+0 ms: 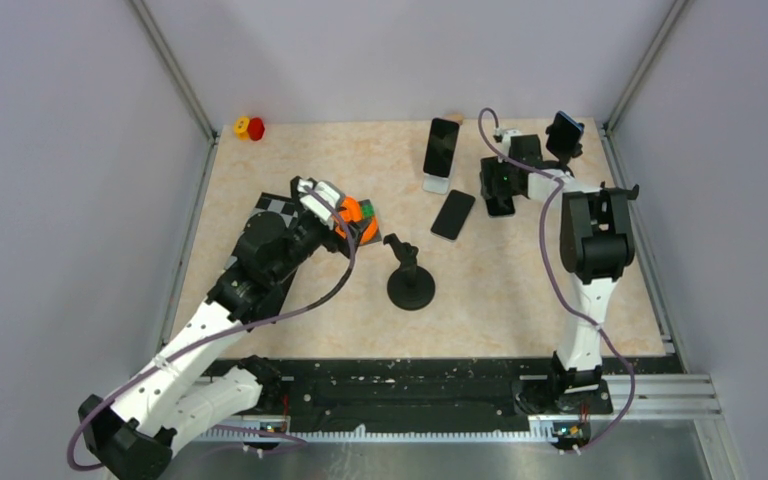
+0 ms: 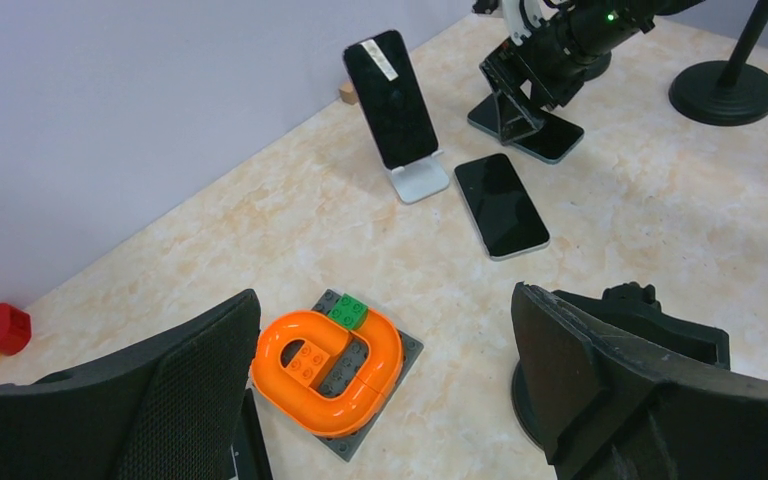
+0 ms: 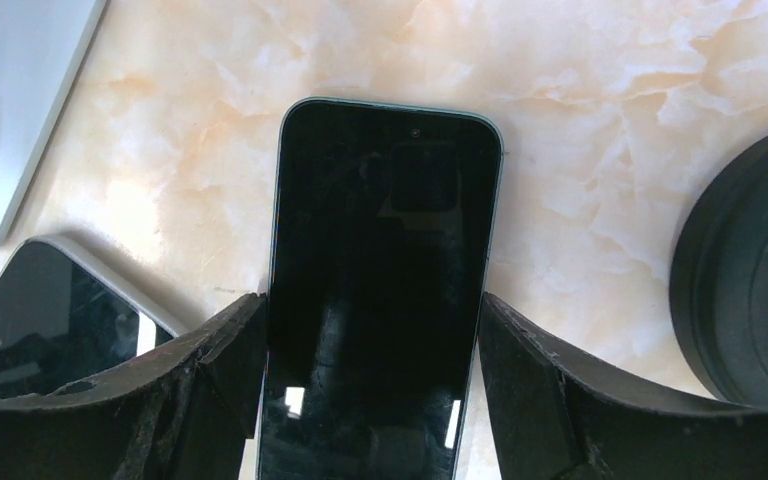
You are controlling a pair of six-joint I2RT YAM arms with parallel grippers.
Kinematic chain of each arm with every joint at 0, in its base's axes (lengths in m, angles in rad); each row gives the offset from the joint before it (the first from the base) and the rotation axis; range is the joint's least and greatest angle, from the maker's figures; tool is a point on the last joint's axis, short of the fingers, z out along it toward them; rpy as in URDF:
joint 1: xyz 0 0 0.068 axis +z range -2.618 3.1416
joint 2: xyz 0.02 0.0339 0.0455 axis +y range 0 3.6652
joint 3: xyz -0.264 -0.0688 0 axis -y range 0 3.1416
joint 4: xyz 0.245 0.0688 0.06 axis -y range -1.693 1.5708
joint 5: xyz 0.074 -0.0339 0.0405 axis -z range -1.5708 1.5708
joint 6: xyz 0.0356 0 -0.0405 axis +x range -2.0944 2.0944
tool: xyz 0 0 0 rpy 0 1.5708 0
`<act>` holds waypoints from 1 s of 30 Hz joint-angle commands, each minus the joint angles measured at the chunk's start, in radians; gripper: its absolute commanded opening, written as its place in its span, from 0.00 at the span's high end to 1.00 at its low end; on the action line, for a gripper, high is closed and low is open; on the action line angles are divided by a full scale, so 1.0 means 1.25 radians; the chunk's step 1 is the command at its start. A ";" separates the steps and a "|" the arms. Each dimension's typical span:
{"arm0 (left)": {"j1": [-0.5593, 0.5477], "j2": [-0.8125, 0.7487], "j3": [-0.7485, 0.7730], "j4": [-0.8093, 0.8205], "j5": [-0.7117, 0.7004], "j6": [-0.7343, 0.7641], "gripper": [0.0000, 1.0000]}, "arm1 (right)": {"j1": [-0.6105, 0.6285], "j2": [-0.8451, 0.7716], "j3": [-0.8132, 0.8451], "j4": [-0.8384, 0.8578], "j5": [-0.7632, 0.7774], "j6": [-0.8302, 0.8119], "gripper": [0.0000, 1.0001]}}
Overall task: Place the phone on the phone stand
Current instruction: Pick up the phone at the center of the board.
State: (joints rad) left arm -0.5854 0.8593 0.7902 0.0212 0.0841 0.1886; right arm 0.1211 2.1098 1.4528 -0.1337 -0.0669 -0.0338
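Your phone (image 3: 380,250) lies flat on the table (image 3: 580,100), well apart from the black phone stand (image 1: 410,284). The right gripper (image 3: 372,310) straddles it, fingers (image 3: 210,380) against both long edges; you cannot tell whether they clamp. The left gripper (image 2: 385,295) gapes wide, holding nothing.

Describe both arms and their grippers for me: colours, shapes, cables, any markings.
The left arm and right arm have white links and bulky black joint housings. A purple cable loops along each. A small green light glows near the right wrist. The left gripper and right gripper each carry two broad black fingers with rough, textured inner faces. No lettering is legible.
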 commanded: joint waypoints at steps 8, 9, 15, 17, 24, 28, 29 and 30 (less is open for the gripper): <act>0.014 0.010 0.063 -0.005 -0.028 -0.018 0.01 | -0.003 -0.137 -0.038 -0.061 -0.071 -0.053 0.82; 0.014 0.013 0.067 -0.007 -0.032 -0.020 0.01 | -0.003 -0.146 -0.041 -0.060 -0.070 -0.056 0.83; 0.016 0.045 0.096 -0.013 -0.051 -0.032 0.01 | -0.004 -0.203 -0.070 -0.060 -0.084 -0.070 0.87; 0.018 0.056 0.109 -0.014 -0.042 -0.039 0.01 | -0.003 -0.227 -0.080 -0.064 -0.096 -0.075 0.88; 0.020 0.114 0.184 -0.056 0.003 -0.080 0.01 | -0.003 -0.350 -0.137 -0.048 -0.159 -0.102 0.90; 0.020 0.150 0.222 -0.065 0.037 -0.112 0.01 | -0.004 -0.421 -0.156 -0.044 -0.188 -0.108 0.90; 0.021 0.159 0.233 -0.068 0.046 -0.120 0.01 | -0.003 -0.435 -0.156 -0.046 -0.195 -0.108 0.90; 0.022 0.169 0.246 -0.071 0.061 -0.128 0.01 | -0.003 -0.448 -0.157 -0.050 -0.205 -0.107 0.90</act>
State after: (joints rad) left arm -0.5636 1.0386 1.0237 -0.0681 0.0948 0.0868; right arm 0.1211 1.6669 1.2533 -0.2550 -0.2527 -0.1535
